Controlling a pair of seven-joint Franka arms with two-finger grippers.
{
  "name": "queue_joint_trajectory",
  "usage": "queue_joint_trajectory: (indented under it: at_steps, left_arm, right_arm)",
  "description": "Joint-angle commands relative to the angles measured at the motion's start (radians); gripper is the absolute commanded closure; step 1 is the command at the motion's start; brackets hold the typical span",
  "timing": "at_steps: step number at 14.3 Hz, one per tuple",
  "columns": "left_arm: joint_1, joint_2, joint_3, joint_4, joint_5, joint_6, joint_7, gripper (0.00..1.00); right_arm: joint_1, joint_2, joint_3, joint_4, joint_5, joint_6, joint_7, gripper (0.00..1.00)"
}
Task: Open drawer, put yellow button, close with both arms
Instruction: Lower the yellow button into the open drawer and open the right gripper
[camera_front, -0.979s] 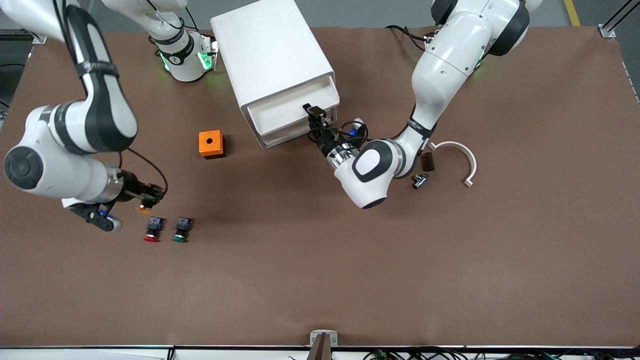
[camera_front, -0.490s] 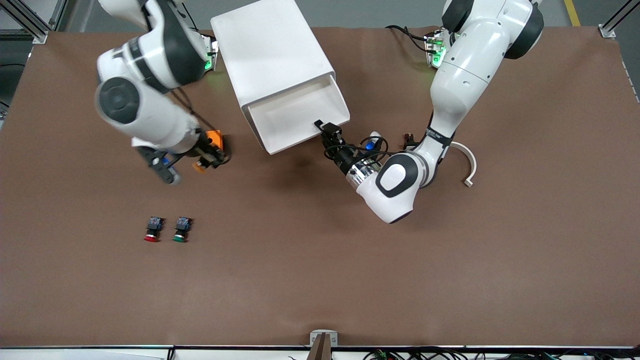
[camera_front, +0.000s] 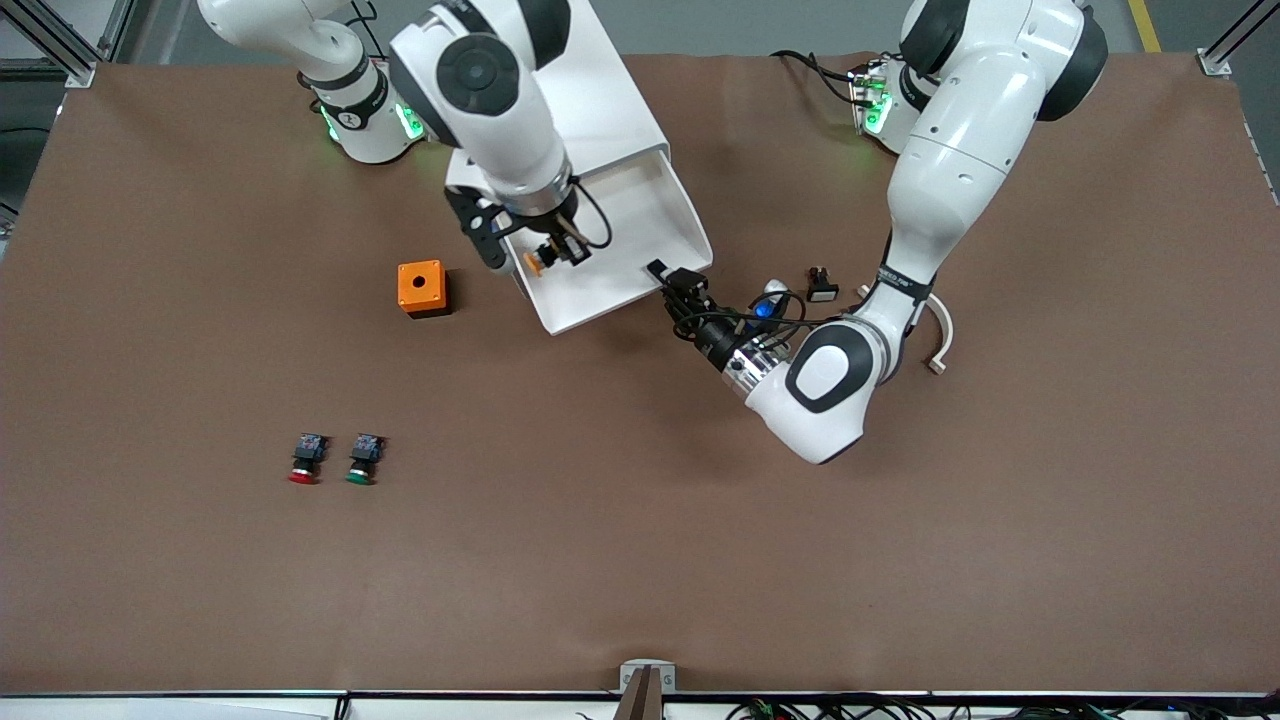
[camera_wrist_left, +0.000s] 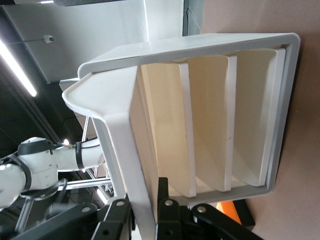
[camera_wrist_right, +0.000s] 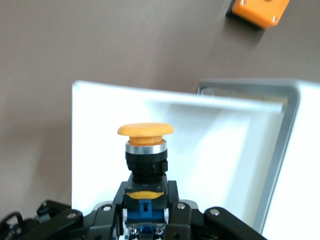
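Right end effector (camera_front: 552, 252) has swung from the worktop (camera_front: 640, 560) to over the opened drawer (camera_front: 640, 215)
Its fingers pinch the yellow button (camera_wrist_right: 145, 131), cap out, tray directly beneath; left end effector (camera_front: 678, 285) clamps the drawer's front edge

We see the right gripper (camera_front: 551, 256) holding the small yellow-capped pushbutton (camera_front: 534, 263) over the pulled-out top drawer (camera_front: 640, 260) of the white box-shaped cabinet (camera_front: 600, 110). The left gripper (camera_front: 678, 283) is at the drawer's front edge, toward the left arm's end. The orange box with a hole (camera_front: 422, 288) lies beside the cabinet, toward the right arm's end.
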Motion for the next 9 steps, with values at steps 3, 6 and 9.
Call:
queue_joint_trajectory:
  at_steps: [3,6,9]
  left_arm:
    - [0.021,0.019,0.003,0.018,-0.015,-0.007,0.013,0.70]
    - [0.021,0.014,0.003,0.023,-0.017,-0.007,0.156,0.20]
    - [0.024,0.008,0.000,0.041,-0.017,-0.007,0.317,0.01]
  right_arm:
    - [0.095,0.071,-0.015,0.004,-0.034,0.119,0.167,1.00]
    - [0.131,0.129,-0.015,0.045,-0.061,0.139,0.240,1.00]
    - [0.174,0.177,-0.015,0.102,-0.068,0.139,0.315,1.00]
